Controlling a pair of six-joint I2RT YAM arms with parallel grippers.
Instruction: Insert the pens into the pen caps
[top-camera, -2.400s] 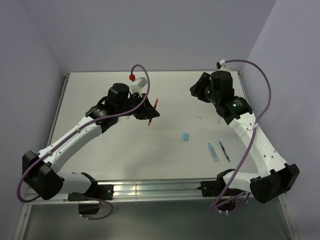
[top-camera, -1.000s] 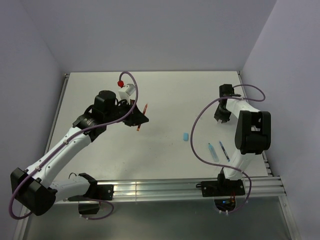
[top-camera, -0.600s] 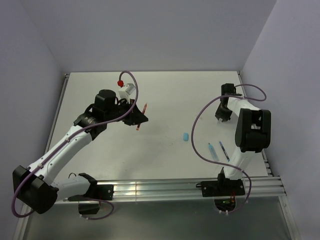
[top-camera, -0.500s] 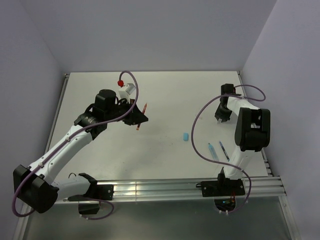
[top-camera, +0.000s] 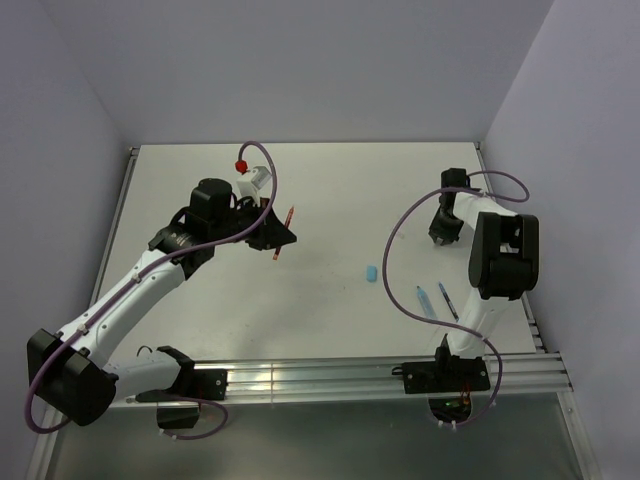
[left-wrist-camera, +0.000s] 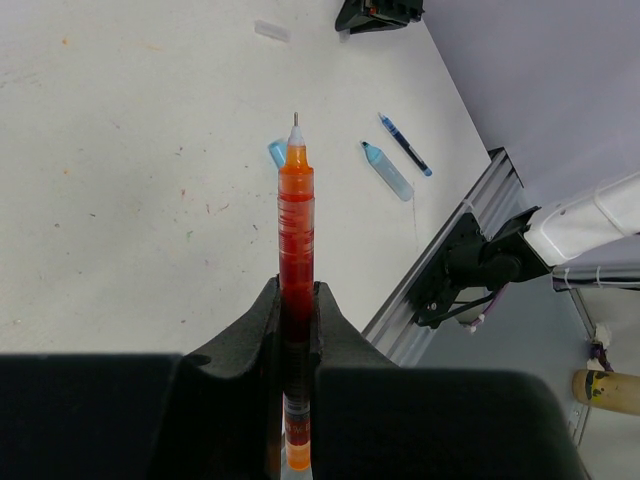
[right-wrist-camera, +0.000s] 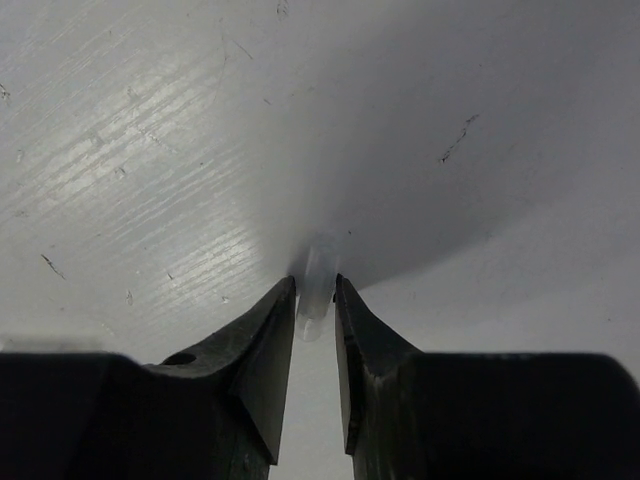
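Left end effector (left-wrist-camera: 297, 298) grasping red pen (left-wrist-camera: 296, 200), tip protruding; right end effector (right-wrist-camera: 316, 305) closing on clear cap (right-wrist-camera: 317, 268).

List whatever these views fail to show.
Translucent clear cap: right wrist view, lower end sunk between the fingers of the right gripper; grip unclear. Top view: the gripper covers it.
Thin red pen: left wrist view, gripped part partly hidden by the fingers of the left gripper.
Light blue cap: left wrist view, partly behind the pen's tip.
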